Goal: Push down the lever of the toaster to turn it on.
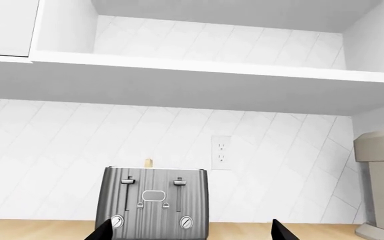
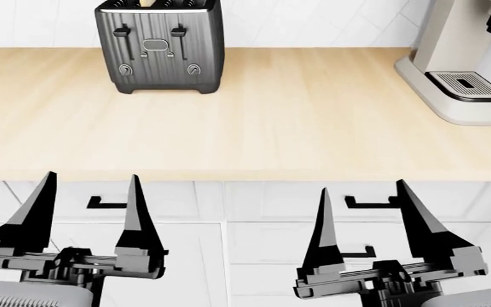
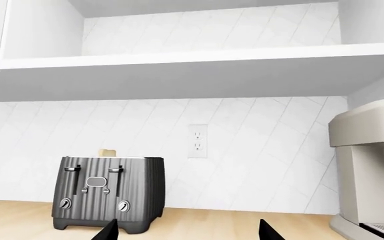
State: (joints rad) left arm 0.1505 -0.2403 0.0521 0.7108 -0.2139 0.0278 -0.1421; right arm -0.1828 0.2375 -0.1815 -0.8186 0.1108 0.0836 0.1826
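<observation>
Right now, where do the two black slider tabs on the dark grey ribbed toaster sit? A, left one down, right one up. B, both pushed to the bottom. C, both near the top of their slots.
C: on the toaster, the lever and the right-hand tab both sit level near the top of their slots.

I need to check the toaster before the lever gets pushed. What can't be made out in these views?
- Toaster top and slots: cut off by the head view's upper edge.
- Toaster base: cut off by the left wrist view's lower edge.
- Tan item in the toaster: mostly hidden by it.
- Coffee machine: cropped in every view.
</observation>
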